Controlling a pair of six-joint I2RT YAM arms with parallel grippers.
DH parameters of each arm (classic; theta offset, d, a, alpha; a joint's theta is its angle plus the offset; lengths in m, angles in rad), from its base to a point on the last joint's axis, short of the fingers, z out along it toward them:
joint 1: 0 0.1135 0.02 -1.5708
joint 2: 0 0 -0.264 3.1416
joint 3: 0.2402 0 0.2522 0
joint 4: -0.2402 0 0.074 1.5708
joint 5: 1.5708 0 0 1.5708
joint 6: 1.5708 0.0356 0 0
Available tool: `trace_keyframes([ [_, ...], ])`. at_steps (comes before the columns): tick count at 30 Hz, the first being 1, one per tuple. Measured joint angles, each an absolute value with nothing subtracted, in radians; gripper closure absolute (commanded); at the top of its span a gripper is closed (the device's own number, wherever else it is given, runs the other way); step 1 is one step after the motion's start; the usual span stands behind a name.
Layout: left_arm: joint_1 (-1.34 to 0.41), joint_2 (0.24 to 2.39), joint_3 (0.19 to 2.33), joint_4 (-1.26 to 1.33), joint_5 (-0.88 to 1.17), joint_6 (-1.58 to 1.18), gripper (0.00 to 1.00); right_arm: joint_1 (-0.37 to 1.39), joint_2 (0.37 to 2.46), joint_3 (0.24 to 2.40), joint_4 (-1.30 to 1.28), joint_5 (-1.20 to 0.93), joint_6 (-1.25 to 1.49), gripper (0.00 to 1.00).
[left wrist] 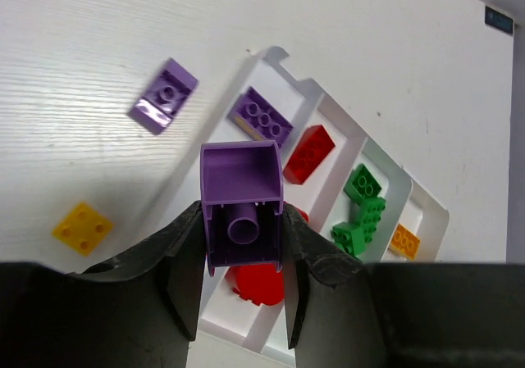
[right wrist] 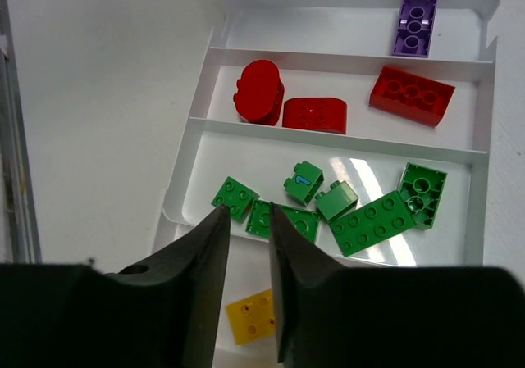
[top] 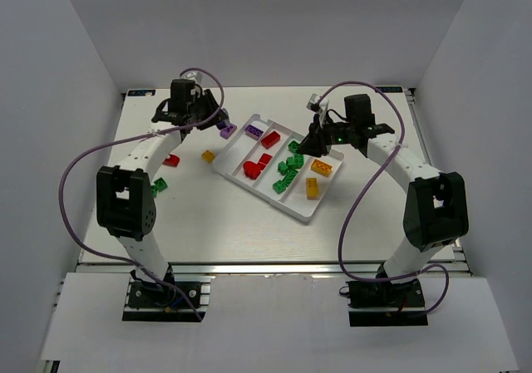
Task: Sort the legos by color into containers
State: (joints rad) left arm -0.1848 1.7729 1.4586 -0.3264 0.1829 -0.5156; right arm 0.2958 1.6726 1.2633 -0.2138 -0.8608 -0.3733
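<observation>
- Left wrist view: the left gripper [left wrist: 242, 227] is clamped on a purple brick [left wrist: 242, 192]. The brick is held hollow side toward the camera, with one finger pressed against each side wall.
- Beyond the held brick, the white tray [left wrist: 275, 54] is seen. A second purple brick [left wrist: 260, 115] is seated in its end compartment. A loose purple piece [left wrist: 164, 96] and a yellow piece [left wrist: 82, 227] are left on the table [left wrist: 82, 40].
- Right wrist view: the right gripper [right wrist: 246, 220] is pointed down at the green compartment [right wrist: 217, 161], with its fingertips drawn to a narrow gap. A green brick [right wrist: 283, 220] is seen at that gap; it is not gripped.
- Red pieces [right wrist: 312, 114] are held in the next compartment.
- Top external view: the left arm [top: 148, 153] is bent at the elbow by the table's left side. The forearm is run away from the base, and the wrist is turned right toward the tray's far corner.
- The right arm [top: 399, 161] is bent likewise on the right side, and its wrist is extended leftward over the tray.
- A red brick [top: 171, 160] and a loose green brick [top: 160, 186] are left on the table beside the left arm.
</observation>
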Motion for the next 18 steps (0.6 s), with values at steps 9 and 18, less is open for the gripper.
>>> trace_keyframes([
  [9, -0.291, 1.985, 1.525, -0.316, 0.234, -0.512, 0.8, 0.296, 1.673, 1.283, -0.239, -0.862, -0.36, 0.68],
  [18, -0.333, 2.113, 1.67, -0.376, 0.149, -0.511, 0.6, 0.296, 1.673, 1.283, -0.239, -0.85, -0.351, 0.63],
])
